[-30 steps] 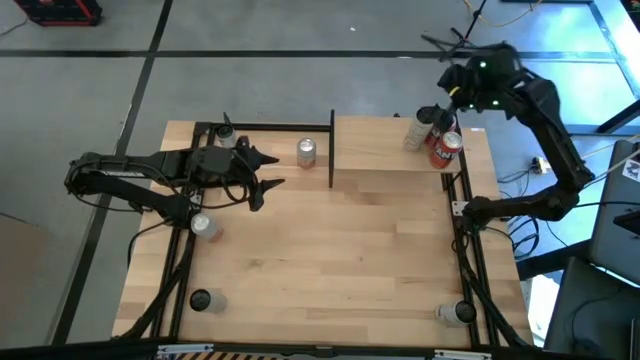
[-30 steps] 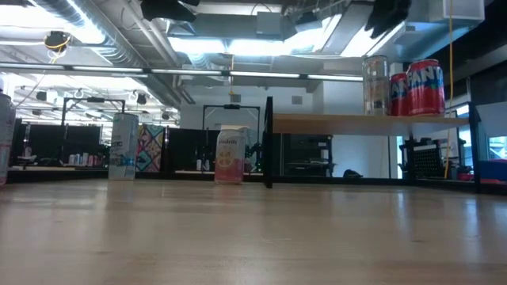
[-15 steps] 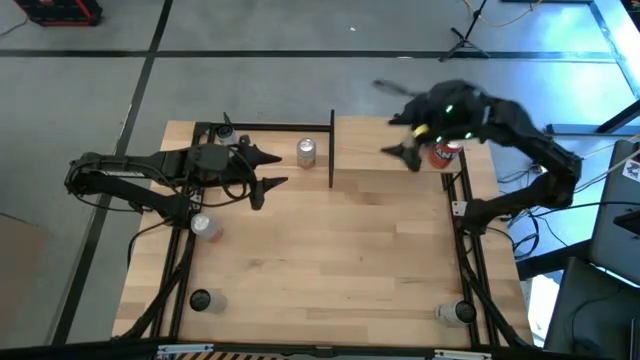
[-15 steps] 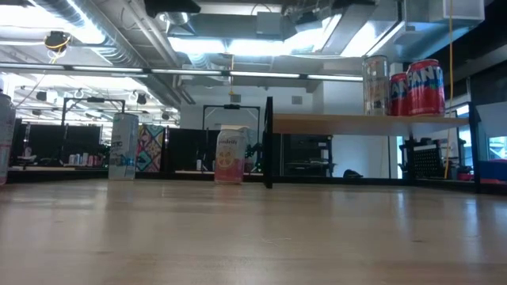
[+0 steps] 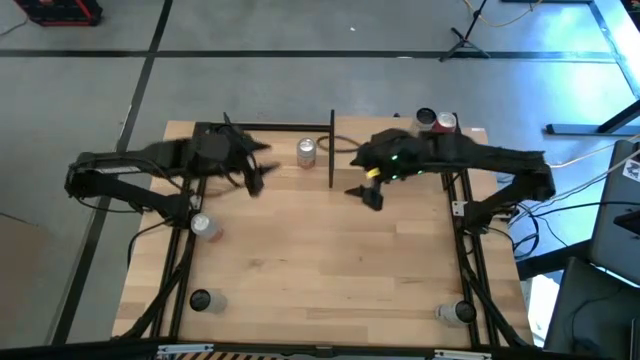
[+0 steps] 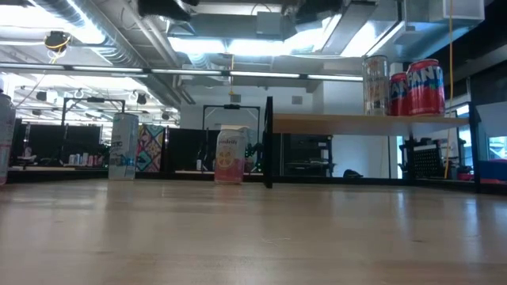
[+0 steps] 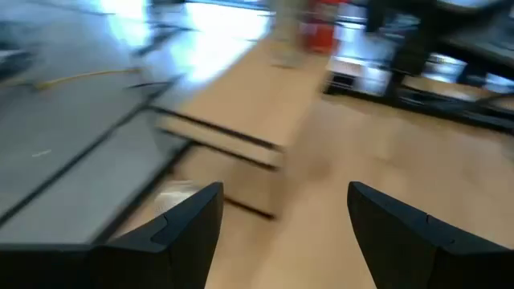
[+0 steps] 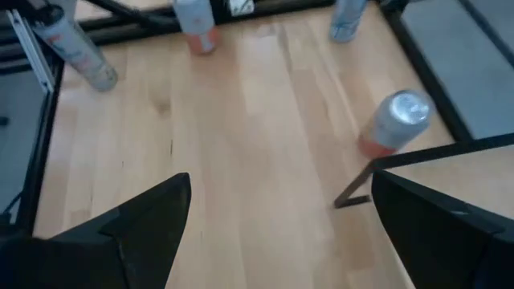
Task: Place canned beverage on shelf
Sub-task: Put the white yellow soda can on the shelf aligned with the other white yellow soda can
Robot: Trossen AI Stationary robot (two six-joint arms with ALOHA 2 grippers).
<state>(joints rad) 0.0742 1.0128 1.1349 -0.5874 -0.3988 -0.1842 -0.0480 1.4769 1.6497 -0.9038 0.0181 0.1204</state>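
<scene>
While three cans (image 5: 433, 121) stand on the shelf's (image 5: 350, 128) far right, the right gripper (image 5: 360, 177) hangs open-jawed and empty over its left part. The left gripper (image 5: 262, 163) hovers left of the silver can (image 5: 306, 152) on the counter (image 5: 330, 260), jaws apart, holding nothing.

A red canned beverage (image 6: 425, 88) stands upright at the far right corner of the pale-wood, black-posted shelf (image 6: 368, 122), touching a second red can (image 6: 398, 95).

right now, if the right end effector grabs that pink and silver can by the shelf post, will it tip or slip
The pink and silver can stands upright and looks taller than wide, so a high nudge could probably tip it. Its rounded, shiny wall may be slippery, and once down it would likely roll. The right end effector is open, empty, apart from it.
</scene>
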